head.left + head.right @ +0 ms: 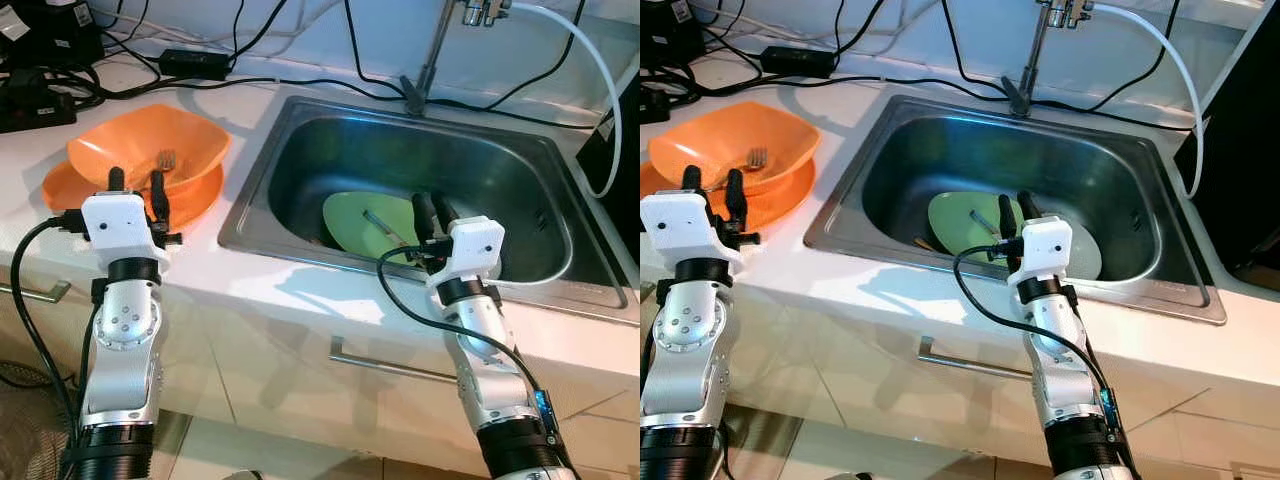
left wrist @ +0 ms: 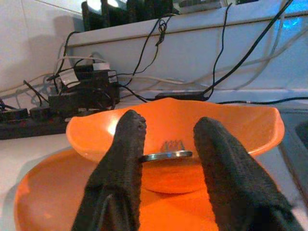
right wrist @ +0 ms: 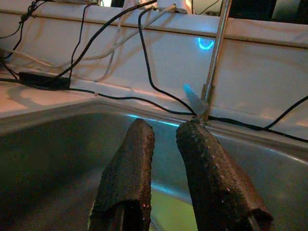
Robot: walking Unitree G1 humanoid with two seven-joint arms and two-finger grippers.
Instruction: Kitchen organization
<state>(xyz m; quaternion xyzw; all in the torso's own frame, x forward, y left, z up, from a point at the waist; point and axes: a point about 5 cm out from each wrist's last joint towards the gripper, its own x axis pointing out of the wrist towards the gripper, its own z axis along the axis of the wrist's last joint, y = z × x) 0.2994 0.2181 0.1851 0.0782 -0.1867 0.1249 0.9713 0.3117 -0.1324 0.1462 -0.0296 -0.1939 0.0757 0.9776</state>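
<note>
- Orange bowl (image 1: pixel 150 145) w/ fork (image 1: pixel 166 160) inside sits on an orange plate (image 1: pixel 75 190), near the counter's (image 1: pixel 270 285) front edge, left of the sink (image 1: pixel 300 130).
- Left gripper (image 1: pixel 137 190): fingers (image 2: pixel 122 159) apart, the fork's handle between them, hovering at the bowl's near rim, over the plate's front part. Can't tell if the tips touch the plate.
- Left wrist view: fork tines stick up over the bowl rim, seen in the gap betw. the two fingers.
- Right gripper (image 1: pixel 1017 212): fingers (image 3: pixel 132 168) a little apart, small gap, holding nothing. It hangs over the sink's front edge, pointing into the basin.
- Green plate (image 1: pixel 365 220) lies flat on the sink floor, toward the front wall, just left of and below the right gripper's fingers. A metal utensil (image 1: pixel 385 228) rests on it; type unclear.
- A second, paler plate (image 1: pixel 1085 250) lies partly under/beside the green one on its right side; right wrist block hides most of it.
- Faucet (image 1: pixel 430 60) rises from the back edge of the sink, white hose (image 1: pixel 590 70) curves off to the right.
- Back of counter: black cables (image 1: pixel 250 75) run along the wall, a black power brick (image 1: pixel 195 62) at the rear, dark power strips (image 1: pixel 40 95) in the back left corner.
- Below the counter's front edge: cabinet front w/ metal handle (image 1: pixel 385 365); both silver arms rise in front of it.
</note>
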